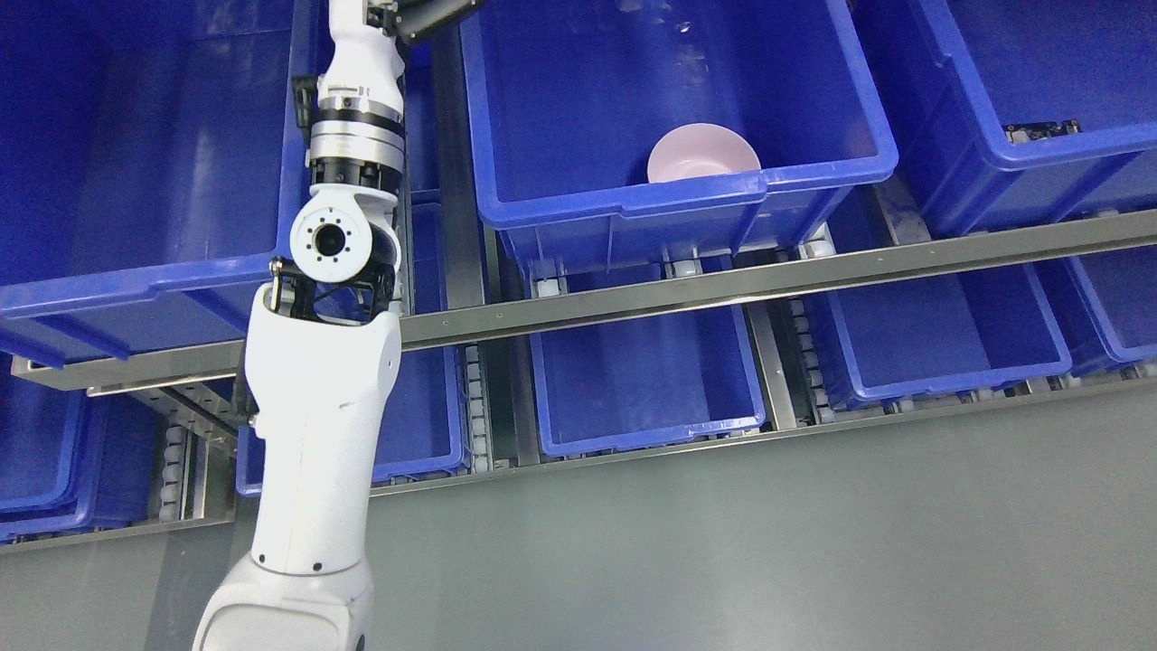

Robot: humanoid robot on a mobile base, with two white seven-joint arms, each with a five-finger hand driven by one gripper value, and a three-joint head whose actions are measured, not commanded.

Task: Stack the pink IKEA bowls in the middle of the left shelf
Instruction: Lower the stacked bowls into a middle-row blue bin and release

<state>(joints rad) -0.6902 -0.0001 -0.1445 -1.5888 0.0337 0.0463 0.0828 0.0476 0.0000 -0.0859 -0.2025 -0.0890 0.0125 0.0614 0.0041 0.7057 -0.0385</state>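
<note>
Metal shelf rack (723,285) with roller tracks, steel rails running across at a slight tilt, grey floor (768,542) below. Rack is loaded with blue plastic bins on two levels: a large bin at upper left (136,181), the middle upper bin (669,108), another at upper right (1021,81) with a small circuit-board-like item (1044,130) on its rim. Lower level holds more blue bins, one under the middle (646,380), one to its right (940,344).

Left arm (325,434) comes up from the bottom edge left of middle, white shell, round joint cap, silver-black wrist ring higher up, reaching to the top edge. The left hand itself is cut off by the top of the frame; only a dark part shows at the upper edge, so cannot tell whether its fingers are spread or closed, or holding anything.

Pink bowl (703,155) sits inside the middle upper bin, against the near wall, right of the arm and well apart from it. Bowl is upright, pale pink, smooth, glossy inside, round rim; its lower part is hidden behind the bin's front lip. Only one bowl visible.
</note>
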